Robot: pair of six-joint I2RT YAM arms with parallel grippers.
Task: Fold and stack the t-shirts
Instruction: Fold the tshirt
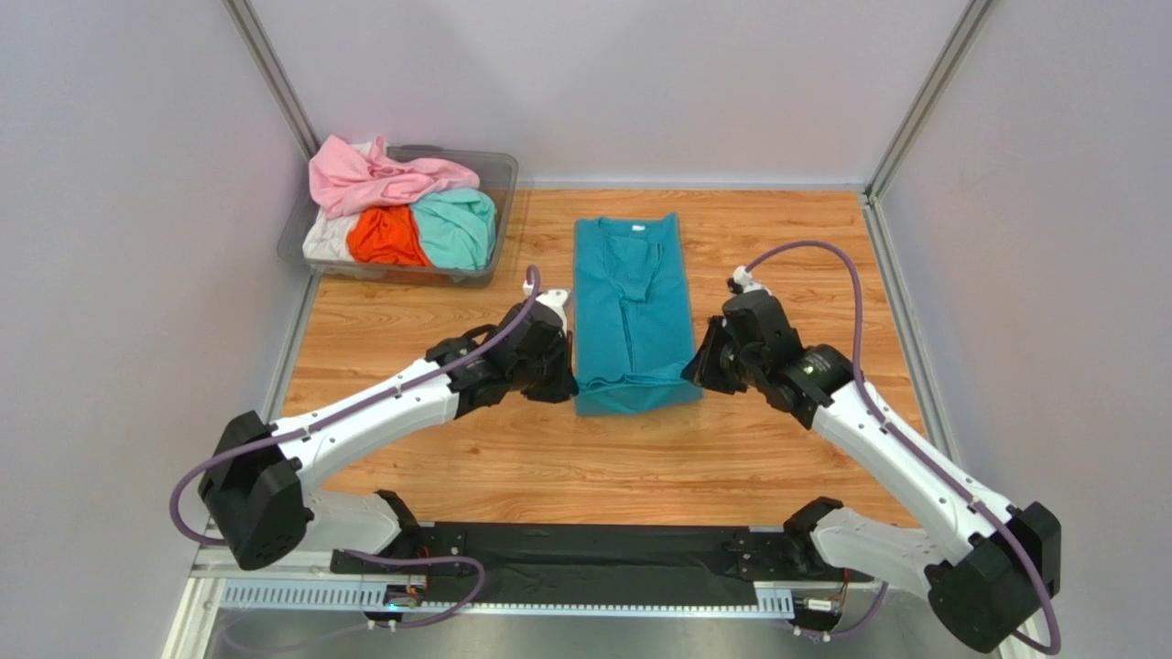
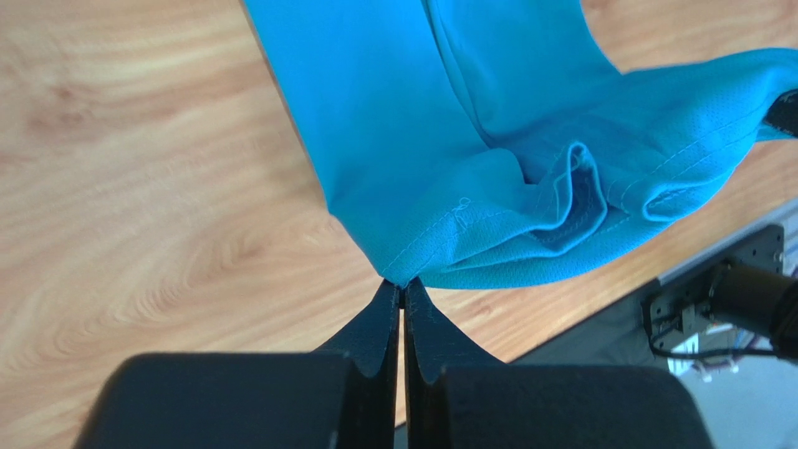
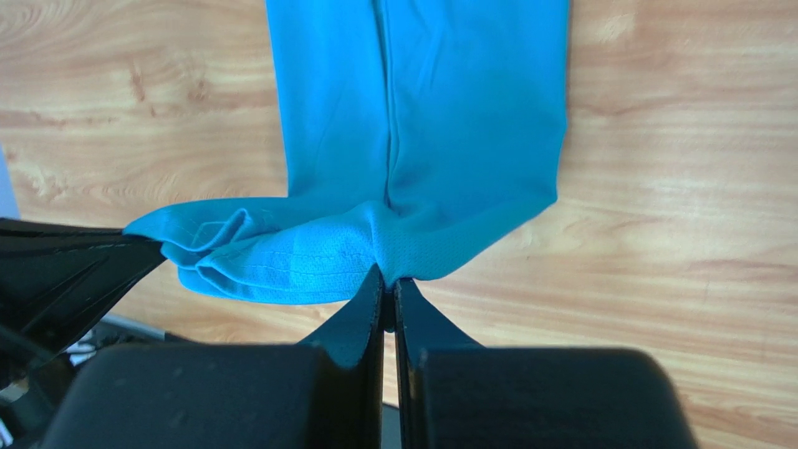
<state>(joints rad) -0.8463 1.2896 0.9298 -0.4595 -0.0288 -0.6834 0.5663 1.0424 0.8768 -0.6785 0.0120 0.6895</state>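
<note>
The teal-blue t-shirt (image 1: 630, 295) lay in the middle of the wooden table (image 1: 413, 453). It was folded into 1 long narrow strip, with the collar toward the far side and the hem toward the arms. The strip lay flat on the wood for most of its length. Only the near end was bunched and raised a little from the surface.

The left gripper (image 2: 403, 290) was at the near left corner of the strip. Its 2 fingers were pressed together on the edge of the hem, with the fabric caught between their tips. The right gripper (image 3: 389, 281) was at the near right corner, and its fingers were pinched in the same way on the cloth. Between the 2 grippers the hem hung in loose folds, and the stitched edge was visible.

At the far left of the table stood a clear plastic tub (image 1: 502, 172), well apart from the teal-blue t-shirt. It held a crumpled pink t-shirt (image 1: 378, 176) on top, partly over the rim. An orange t-shirt (image 1: 385, 236), a mint green t-shirt (image 1: 457, 227) and a white t-shirt (image 1: 326, 240) lay below it, all unfolded.
</note>
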